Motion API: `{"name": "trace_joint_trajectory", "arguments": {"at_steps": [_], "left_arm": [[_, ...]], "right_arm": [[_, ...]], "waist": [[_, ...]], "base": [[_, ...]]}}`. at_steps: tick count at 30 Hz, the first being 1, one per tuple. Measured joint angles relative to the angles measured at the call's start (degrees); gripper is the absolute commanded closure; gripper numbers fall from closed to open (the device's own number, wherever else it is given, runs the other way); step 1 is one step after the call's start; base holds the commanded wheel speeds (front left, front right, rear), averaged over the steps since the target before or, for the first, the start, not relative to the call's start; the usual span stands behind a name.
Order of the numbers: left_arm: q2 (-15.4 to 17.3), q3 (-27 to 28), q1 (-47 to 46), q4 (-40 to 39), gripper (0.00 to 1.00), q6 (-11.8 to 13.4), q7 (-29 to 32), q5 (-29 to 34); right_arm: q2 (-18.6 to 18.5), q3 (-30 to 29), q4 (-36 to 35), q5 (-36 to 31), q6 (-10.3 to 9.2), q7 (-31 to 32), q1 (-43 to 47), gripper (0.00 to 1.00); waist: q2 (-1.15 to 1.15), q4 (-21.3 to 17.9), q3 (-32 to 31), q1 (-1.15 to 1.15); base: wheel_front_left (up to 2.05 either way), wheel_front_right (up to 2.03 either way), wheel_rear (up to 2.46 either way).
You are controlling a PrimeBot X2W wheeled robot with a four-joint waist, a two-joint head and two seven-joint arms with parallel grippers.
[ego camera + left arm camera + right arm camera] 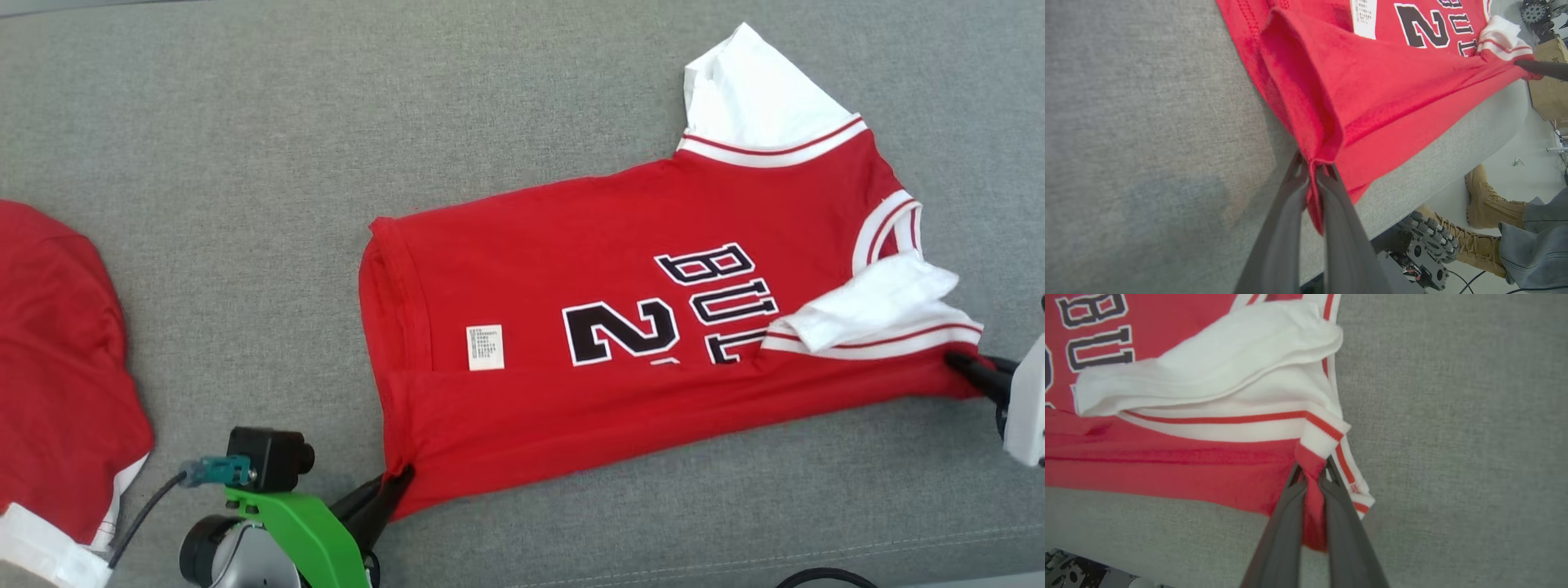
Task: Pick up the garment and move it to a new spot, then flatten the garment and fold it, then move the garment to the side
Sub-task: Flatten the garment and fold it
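The garment (637, 327) is a red jersey with white sleeves, black lettering and a white label, spread across the grey table with its near long edge folded up over the front. My left gripper (400, 482) is shut on the garment's hem corner at the near left; the left wrist view has red cloth (1314, 179) pinched between its fingers. At the shoulder end, near the right side, my right gripper (963, 363) is shut on the garment; the right wrist view shows cloth (1312, 477) pinched below the white and red trim. The edge between the two grips is pulled taut.
A second red and white garment (57, 367) lies at the table's left edge. The grey cloth-covered table (245, 163) stretches around the jersey. In the left wrist view a person's tan boots (1486, 204) stand on the floor beyond the table's near edge, by the robot's wheeled base (1425, 249).
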Motion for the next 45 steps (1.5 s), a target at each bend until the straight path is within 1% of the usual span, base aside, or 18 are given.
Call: {"name": "trace_joint_trajectory", "arguments": {"at_steps": [2, 3, 4, 5, 6, 7, 10, 14, 17, 19, 20, 23, 26, 29, 31, 35, 39, 45], "left_arm": [[-0.8, -0.1, 1.1, 0.1, 1.00, 1.0, -1.2, 0.4], [-1.4, -0.3, 1.3, 0.4, 1.00, 1.4, -1.7, 0.5], [-1.7, -0.5, 1.4, 0.6, 1.00, 1.6, -2.2, 0.8], [-2.0, -0.5, 1.6, 0.8, 0.93, 1.9, -2.8, 1.1], [-2.4, -0.4, 1.8, 0.9, 0.54, 2.3, -3.4, 1.1], [-2.5, -0.4, 2.0, 0.9, 0.00, 2.5, -4.1, 1.6], [-1.3, -0.2, 2.3, -0.4, 0.00, 3.9, -5.3, 4.8], [1.8, 1.3, 2.4, -5.5, 0.00, 5.9, -5.5, 8.0], [2.0, 2.7, -1.1, -7.4, 0.00, 6.5, -4.5, 8.2], [3.0, 2.6, -5.7, -6.5, 0.00, 6.3, -3.1, 9.7], [3.0, 2.6, -5.7, -6.5, 0.00, 6.3, -3.1, 9.7], [1.3, 2.5, -14.5, -2.7, 0.00, 5.6, -2.3, 10.2], [-1.7, 2.0, -24.0, 2.2, 0.00, 5.0, -2.0, 10.5], [-4.3, 1.0, -32.1, 8.2, 0.00, 4.1, -2.5, 11.8], [-5.9, -0.1, -35.6, 11.8, 0.00, 3.2, -3.1, 12.2], [-8.3, -2.7, -38.6, 16.2, 0.00, 1.2, -4.2, 13.2], [-9.0, -4.5, -39.6, 16.5, 0.00, -0.6, -4.6, 13.7], [-9.4, -6.2, -38.8, 13.8, 0.00, -2.3, -2.8, 11.0]], "right_arm": [[1.3, -0.2, 0.7, -1.3, 0.00, -2.2, 1.6, 1.00], [2.2, -0.7, 1.5, -2.0, 0.00, -3.5, 2.0, 0.77], [3.0, -1.2, 2.2, -2.7, 0.00, -4.4, 2.1, 0.12], [3.8, -1.7, 2.8, -3.0, -0.01, -4.9, 2.2, 0.00], [4.4, -2.1, 3.1, -3.2, -0.02, -5.5, 2.4, 0.00], [4.7, -2.4, 3.0, -3.4, -0.02, -5.8, 2.8, 0.00], [3.7, -3.8, 1.0, -3.9, -0.03, -6.6, 4.1, 0.00], [0.3, -8.8, -6.2, -2.6, -0.03, -6.6, 4.0, 0.00], [-0.7, -13.6, -8.7, -3.9, -0.09, -5.9, 1.0, 0.00], [-0.2, -15.6, -9.3, -6.3, -0.08, -5.3, -2.0, 0.00], [-0.2, -15.6, -9.3, -6.3, -0.08, -5.3, -2.0, 0.00], [3.0, -17.3, -8.7, -10.6, -0.08, -4.8, -9.1, 0.00], [7.5, -17.9, -5.4, -16.3, -0.07, -4.7, -18.7, 0.00], [12.2, -16.5, -0.4, -22.0, -0.08, -4.7, -27.5, 0.00], [15.0, -15.1, 3.1, -25.7, -0.05, -5.3, -31.7, 0.00], [18.4, -12.7, 10.2, -29.9, -0.05, -7.3, -37.5, 0.00], [19.3, -9.9, 16.0, -31.2, -0.05, -8.2, -39.7, 0.00], [18.0, -8.4, 21.5, -31.1, -0.11, -9.7, -42.1, 0.00]], "waist": [[0.00, -0.2, 0.6, 0.00], [0.00, -0.3, 0.9, 0.00], [0.00, -0.4, 1.2, 0.00], [0.00, -0.5, 1.4, 0.00], [0.00, -0.6, 1.5, 0.00], [0.00, -0.6, 1.5, 0.00], [0.00, -0.6, 1.1, 0.00], [0.00, -0.6, 0.9, 0.00], [0.00, -0.5, 1.7, 0.00], [0.00, -0.3, 2.5, 0.00], [0.00, -0.3, 2.5, 0.00], [0.00, 0.2, 4.5, 0.00], [0.00, 0.8, 7.2, 0.00], [0.00, 1.6, 10.6, 0.01], [0.00, 2.3, 12.9, 0.02], [0.00, 4.4, 16.5, 0.02], [0.00, 7.3, 18.3, 0.02], [0.00, 11.5, 19.4, 0.01]], "base": [[0.00, 0.00, 0.00], [0.00, 0.00, 0.00], [0.00, 0.00, 0.00], [0.00, 0.00, 0.00], [0.00, 0.00, 0.00], [0.00, 0.00, 0.00], [0.00, 0.00, 0.00], [0.00, 0.00, 0.00], [0.00, 0.00, 0.00], [0.00, 0.00, 0.00], [0.00, 0.00, 0.00], [0.00, 0.00, 0.00], [0.00, 0.00, 0.00], [0.00, 0.00, 0.00], [0.00, 0.00, 0.00], [0.00, 0.00, 0.00], [0.00, 0.00, 0.00], [0.00, 0.00, 0.00]]}}
